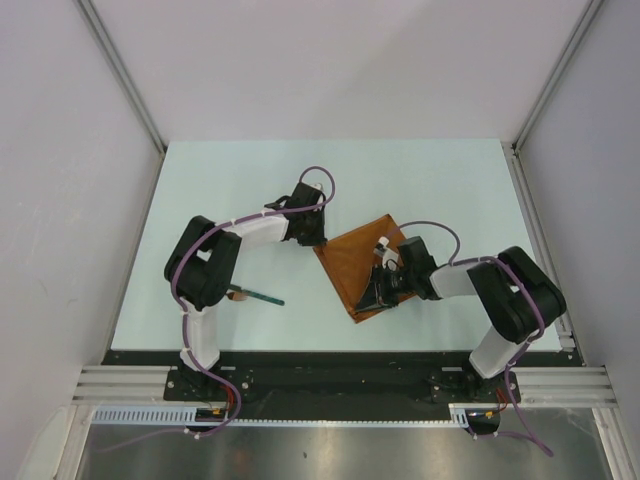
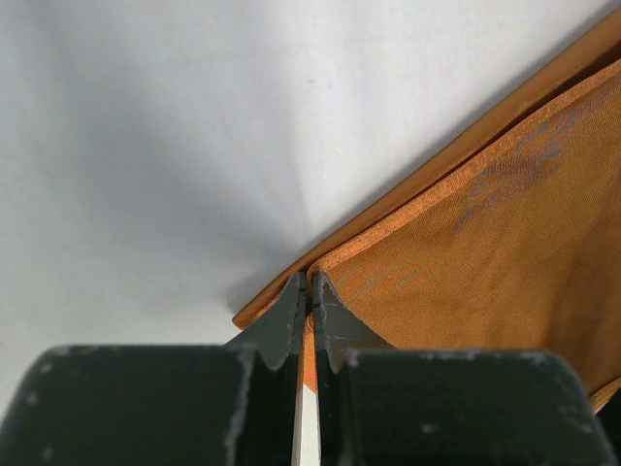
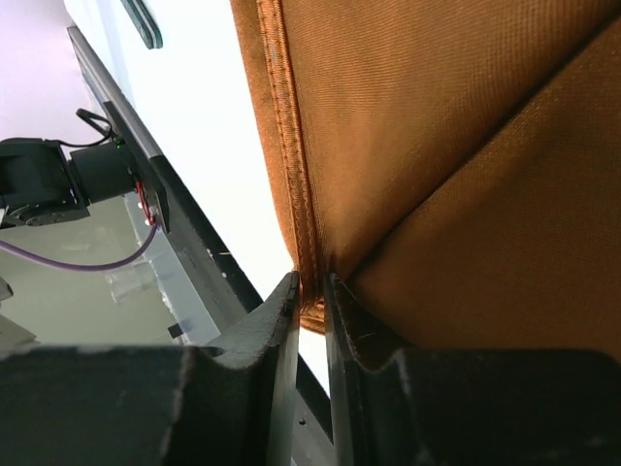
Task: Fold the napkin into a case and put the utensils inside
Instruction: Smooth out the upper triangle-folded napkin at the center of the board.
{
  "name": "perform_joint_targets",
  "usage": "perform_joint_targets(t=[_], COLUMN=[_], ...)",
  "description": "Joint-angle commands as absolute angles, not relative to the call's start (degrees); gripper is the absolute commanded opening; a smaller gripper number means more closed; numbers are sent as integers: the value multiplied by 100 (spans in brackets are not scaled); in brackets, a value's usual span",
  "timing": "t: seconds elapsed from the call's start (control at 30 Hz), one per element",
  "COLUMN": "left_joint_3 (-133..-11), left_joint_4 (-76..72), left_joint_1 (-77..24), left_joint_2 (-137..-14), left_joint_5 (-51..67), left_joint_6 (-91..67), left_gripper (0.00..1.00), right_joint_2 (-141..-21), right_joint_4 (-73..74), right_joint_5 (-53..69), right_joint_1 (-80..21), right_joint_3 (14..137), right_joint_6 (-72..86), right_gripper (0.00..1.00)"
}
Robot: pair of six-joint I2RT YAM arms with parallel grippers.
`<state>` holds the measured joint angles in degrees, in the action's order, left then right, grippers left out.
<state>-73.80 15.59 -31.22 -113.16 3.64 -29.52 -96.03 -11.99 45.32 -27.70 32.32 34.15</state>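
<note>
The rust-orange napkin (image 1: 358,262) lies partly folded in the middle of the table, its upper layer doubled over. My left gripper (image 1: 313,240) is shut on the napkin's left corner (image 2: 312,291). My right gripper (image 1: 372,300) is shut on the near corner's hem (image 3: 309,291). The napkin fills the right part of the left wrist view (image 2: 485,252) and of the right wrist view (image 3: 437,146). A teal-handled utensil (image 1: 262,296) lies on the table left of the napkin, under my left arm, with a brown end. The teal handle also shows in the right wrist view (image 3: 144,21).
The pale table (image 1: 250,180) has white walls on three sides. A black rail (image 1: 330,357) runs along the near edge, with both arm bases on it.
</note>
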Motion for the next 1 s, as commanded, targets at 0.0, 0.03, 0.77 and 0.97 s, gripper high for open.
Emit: perform_joint_targets(t=[0.0,0.03,0.77,0.97], left_joint_3=[-7374,-7357,-7348,-7497], left_joint_4=[1485,1485,1494,1643], left_joint_1=[-3076,-3076,-3032,-2936], left_joint_2=[-11189,-11171,-10987,-10872], left_joint_5=[378,378,255,334], left_joint_6=[-2962,-2962,-2874,-2769], left_gripper=[5,5,7,16], right_joint_2=[-9046,-8983,-8658,-8087], right_joint_4=[-880,-827,-397,693], right_joint_5=[4368,4351,3560,3165], right_joint_1=[-2821,-2882,-3295,-3498], right_joint_3=[3471,3559,3409,4007], right_joint_6=[3278,3296,3138,2831], right_gripper=[20,20,28,42])
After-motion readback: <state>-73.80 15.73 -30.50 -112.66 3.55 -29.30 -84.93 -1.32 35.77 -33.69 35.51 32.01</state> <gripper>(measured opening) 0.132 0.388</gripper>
